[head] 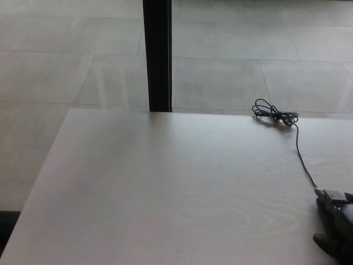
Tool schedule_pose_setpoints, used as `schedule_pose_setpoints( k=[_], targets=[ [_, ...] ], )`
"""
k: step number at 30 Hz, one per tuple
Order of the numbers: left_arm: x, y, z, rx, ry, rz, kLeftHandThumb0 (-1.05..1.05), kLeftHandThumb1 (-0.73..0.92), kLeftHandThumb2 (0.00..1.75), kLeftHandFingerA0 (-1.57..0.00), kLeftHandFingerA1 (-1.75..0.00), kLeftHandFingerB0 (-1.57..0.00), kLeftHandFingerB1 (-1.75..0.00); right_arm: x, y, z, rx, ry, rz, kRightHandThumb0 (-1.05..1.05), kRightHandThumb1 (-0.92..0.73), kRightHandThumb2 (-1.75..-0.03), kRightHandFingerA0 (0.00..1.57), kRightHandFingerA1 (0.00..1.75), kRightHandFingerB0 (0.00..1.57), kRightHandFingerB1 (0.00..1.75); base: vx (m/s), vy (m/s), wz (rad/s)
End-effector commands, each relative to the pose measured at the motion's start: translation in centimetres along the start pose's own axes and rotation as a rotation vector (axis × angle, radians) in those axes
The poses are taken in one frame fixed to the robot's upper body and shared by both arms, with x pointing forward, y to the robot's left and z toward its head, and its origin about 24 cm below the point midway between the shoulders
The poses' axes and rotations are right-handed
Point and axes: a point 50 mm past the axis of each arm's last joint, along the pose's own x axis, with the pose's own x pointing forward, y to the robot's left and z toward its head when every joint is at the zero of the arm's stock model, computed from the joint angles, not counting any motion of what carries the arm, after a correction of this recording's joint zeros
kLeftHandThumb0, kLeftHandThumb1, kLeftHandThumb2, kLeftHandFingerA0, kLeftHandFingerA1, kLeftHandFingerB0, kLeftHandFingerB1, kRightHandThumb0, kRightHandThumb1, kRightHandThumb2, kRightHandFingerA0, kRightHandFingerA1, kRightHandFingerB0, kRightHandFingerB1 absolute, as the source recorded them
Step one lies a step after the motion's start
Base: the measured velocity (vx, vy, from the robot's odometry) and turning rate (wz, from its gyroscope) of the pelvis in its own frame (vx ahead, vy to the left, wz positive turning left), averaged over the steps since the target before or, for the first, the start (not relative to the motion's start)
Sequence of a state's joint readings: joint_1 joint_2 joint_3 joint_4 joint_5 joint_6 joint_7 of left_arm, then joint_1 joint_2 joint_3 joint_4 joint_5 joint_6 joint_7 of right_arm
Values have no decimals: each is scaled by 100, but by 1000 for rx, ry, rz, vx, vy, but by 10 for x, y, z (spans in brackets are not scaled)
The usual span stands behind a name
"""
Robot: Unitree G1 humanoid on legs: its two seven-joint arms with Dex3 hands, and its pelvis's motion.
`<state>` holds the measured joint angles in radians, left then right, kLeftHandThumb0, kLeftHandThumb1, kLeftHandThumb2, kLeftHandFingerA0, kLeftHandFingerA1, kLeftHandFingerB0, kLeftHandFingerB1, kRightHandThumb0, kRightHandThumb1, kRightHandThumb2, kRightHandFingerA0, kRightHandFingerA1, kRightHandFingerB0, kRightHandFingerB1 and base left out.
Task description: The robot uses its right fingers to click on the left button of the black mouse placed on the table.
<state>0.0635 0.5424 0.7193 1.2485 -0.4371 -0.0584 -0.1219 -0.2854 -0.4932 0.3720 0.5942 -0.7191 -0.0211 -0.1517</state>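
Down in the bottom right corner, the right hand (335,223) shows only in part, cut off by the picture's edge, resting low over the table (165,187). How far its fingers are spread, and whether they grip or press anything, cannot be told from this angle. The mouse itself is not plainly visible; it seems to sit beneath that hand, right at the frame's edge. What gives its place away is the cable (300,157), a thin black line running from the hand up across the pale wood toward the far edge of the table, where it ends in a tied bundle (274,114). The left hand is nowhere in the shot. Beyond the table, a black post (158,55) stands upright against the grey tiled floor (231,61).
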Motion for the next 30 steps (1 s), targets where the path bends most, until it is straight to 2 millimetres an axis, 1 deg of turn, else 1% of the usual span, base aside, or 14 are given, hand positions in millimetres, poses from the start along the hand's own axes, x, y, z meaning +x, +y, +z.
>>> schedule_pose_setpoints(
  k=[1, 7, 9, 11, 12, 13, 18, 20, 23, 25, 26, 27, 28, 30],
  targets=[
    [1, 1, 6, -3, -23, 14, -101, 92, 88, -49, -78, -33, -43, -15, 28, -25, -26, 95, 142, -105, -83, -124, 2, 31, 14, 38, 0, 0, 0],
    [1, 0, 6, -4, -19, 15, -98, 92, 83, -47, -78, -39, -44, -7, 7, -30, -121, 84, 151, -104, -85, -127, 1, 26, 7, 27, 0, 0, 0],
    [0, 1, 4, -3, -29, 1, -92, 82, 121, -48, -81, -32, -52, -3, -5, -31, -117, 75, 126, -99, -92, -79, 11, 74, 11, 29, 0, 0, 0],
    [0, 2, 4, -5, -23, 25, -101, 92, 88, -57, -91, -37, -45, 7, -48, -30, -95, 63, 33, -101, -86, -123, 0, 19, 13, 29, 0, 0, 0],
    [0, 2, 4, -7, -22, 26, -97, 92, 87, -50, -82, -37, -44, 8, -54, -30, -104, 61, 17, -96, -92, -82, 0, 20, 12, 27, 0, 0, 0],
    [0, 2, 4, -11, -22, 32, -98, 92, 83, -68, -108, -41, -44, 13, -78, -28, -114, 51, -44, -98, -84, -123, 0, 27, 14, 33, 0, 0, 0],
    [0, 3, 4, -42, -14, 50, -97, 92, 81, -78, -118, -40, -43, 19, -142, -23, -44, 47, -187, -98, -82, -122, 3, 31, 13, 36, 0, 0, 0],
    [0, 4, 5, -18, -18, 37, -96, 92, 82, -56, -102, -42, -45, 13, -179, -23, 141, 15, -297, -96, -92, -79, 7, 47, 22, 33, 0, 0, 0],
    [0, 6, 2, -48, -3, 49, -99, 92, 76, -56, -106, -42, -42, 6, -193, -22, 251, 6, -342, -92, -74, -115, 7, 53, 15, 44, 0, 0, 0],
    [0, 6, 1, -42, 4, 53, -103, 92, 77, -63, -106, -41, -42, 2, -198, -23, 265, -1, -363, -101, -92, -78, 7, 52, 23, 32, 0, 0, 0],
    [-1, 7, 0, -32, 7, 50, -105, 92, 88, -67, -105, -39, -44, -2, -203, -23, 272, -2, -380, -94, -76, -120, 9, 58, 15, 45, 0, 0, 0],
    [-1, 8, -1, -30, 0, 49, -94, 81, 129, -77, -102, -35, -53, -13, -210, -27, 288, 12, -404, -102, -92, -84, 4, 58, 22, 35, 0, 0, 0],
    [-1, 8, -1, -35, 6, 64, -103, 92, 81, -70, -100, -41, -43, -18, -211, -28, 323, 18, -419, -96, -76, -122, 8, 56, 17, 46, 0, 0, 0],
    [-1, 7, -2, -21, 3, 56, -104, 81, 104, -72, -106, -36, -49, -28, -211, -40, 346, 39, -447, -98, -92, -80, 8, 55, 23, 35, 0, 0, 0]
  ],
)
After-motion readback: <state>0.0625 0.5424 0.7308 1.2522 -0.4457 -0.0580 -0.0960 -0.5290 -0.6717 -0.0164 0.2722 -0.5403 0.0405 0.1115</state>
